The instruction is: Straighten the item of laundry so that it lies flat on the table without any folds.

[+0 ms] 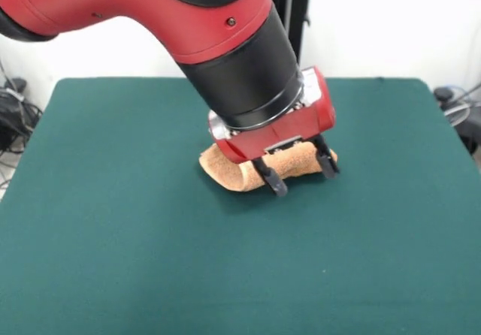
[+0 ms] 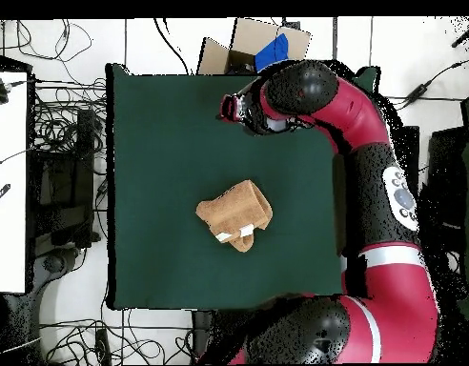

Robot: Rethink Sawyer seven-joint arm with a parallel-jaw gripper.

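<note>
Just open gripper (image 1: 301, 175) away from folded towel (image 1: 248, 171) on table (image 1: 113, 222)

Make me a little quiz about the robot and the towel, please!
1. True or false: the towel lies flat with no folds.
2. What colour is the table? A red, B green, C white.
3. Fill the gap: the gripper away from the towel is ___ (open or shut).

Key: 1 false, it is bunched up; 2 B; 3 open.
</note>
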